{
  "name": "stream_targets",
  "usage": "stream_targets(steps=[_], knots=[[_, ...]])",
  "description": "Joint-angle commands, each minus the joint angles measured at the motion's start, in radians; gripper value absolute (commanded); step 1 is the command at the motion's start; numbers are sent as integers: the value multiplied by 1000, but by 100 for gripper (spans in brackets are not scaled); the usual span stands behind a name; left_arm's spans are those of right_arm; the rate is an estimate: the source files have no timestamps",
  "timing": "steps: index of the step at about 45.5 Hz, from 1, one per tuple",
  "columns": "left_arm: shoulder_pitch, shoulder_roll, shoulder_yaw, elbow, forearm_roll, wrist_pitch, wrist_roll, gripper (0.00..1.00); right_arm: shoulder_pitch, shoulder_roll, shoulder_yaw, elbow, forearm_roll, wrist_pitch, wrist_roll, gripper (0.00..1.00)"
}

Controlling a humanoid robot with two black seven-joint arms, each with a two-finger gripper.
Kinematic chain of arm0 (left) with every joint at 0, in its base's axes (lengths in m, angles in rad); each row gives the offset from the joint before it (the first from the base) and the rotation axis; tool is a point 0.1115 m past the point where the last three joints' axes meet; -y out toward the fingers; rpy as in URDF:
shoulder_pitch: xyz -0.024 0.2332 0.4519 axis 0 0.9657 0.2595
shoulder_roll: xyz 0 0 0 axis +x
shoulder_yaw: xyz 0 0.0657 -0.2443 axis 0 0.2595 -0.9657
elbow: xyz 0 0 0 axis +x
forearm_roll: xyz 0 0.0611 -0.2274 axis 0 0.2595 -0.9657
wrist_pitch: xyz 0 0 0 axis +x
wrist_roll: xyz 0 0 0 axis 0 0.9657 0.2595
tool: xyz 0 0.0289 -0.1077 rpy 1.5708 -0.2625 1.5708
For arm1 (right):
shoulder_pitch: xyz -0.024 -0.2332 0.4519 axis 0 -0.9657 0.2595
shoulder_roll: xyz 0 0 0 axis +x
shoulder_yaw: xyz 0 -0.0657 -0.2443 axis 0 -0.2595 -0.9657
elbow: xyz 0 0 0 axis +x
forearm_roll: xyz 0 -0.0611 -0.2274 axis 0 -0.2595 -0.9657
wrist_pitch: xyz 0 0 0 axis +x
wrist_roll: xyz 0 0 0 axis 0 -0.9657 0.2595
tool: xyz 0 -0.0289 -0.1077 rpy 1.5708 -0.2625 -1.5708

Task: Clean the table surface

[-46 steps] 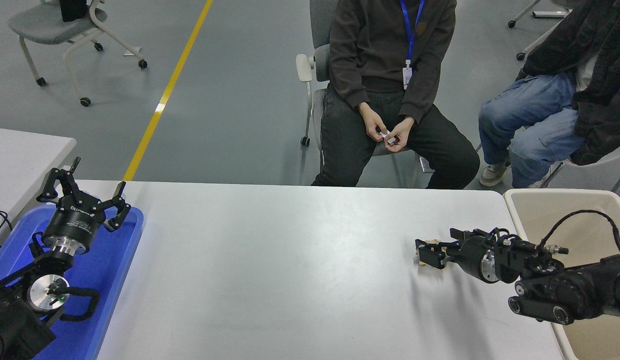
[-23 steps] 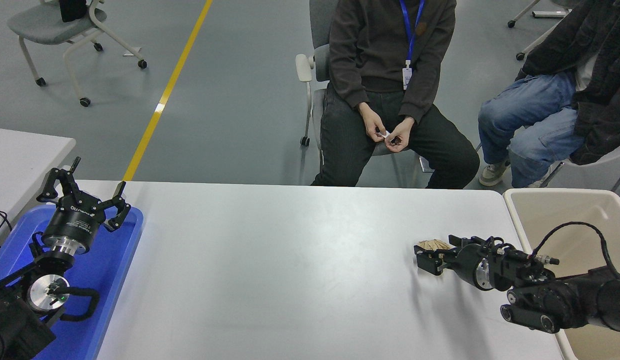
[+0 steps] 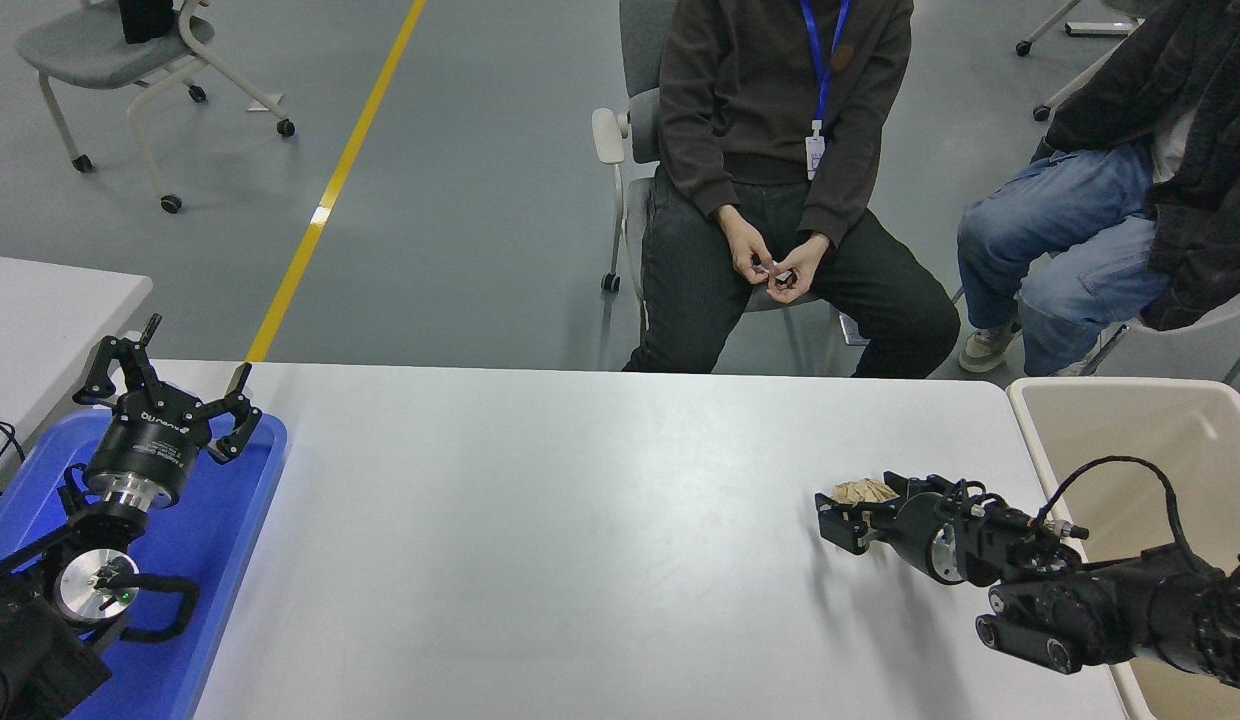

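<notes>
Over on the right side of your desk (image 3: 580,560), the right pincer (image 3: 848,522) sits low, open at a crumpled brown paper wad (image 3: 862,491) that pokes out on its far side. Your beige bin (image 3: 1130,440) lies just right of it, off the desk's edge, so I'd swing that way. The left pincer (image 3: 165,385) is parked, splayed wide over the blue tray (image 3: 220,540), well apart.

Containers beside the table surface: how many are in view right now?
2. A blue tray sits at the left edge of the table surface, under the parked left pincer. A beige bin stands off its right end, behind the right arm.
</notes>
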Motion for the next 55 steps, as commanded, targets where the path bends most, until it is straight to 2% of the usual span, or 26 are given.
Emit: stream_targets(steps=[1, 38, 49, 55], knots=[[0, 0, 0, 0, 0, 0, 0, 100, -9, 9, -9, -14, 1, -13, 29, 98], [0, 0, 0, 0, 0, 0, 0, 100, -78, 10, -15, -88, 0, -76, 75, 97], [0, 0, 0, 0, 0, 0, 0, 100, -80, 10, -18, -95, 0, -80, 76, 71], [0, 0, 0, 0, 0, 0, 0, 100, -80, 10, -15, -97, 1, -79, 75, 50]])
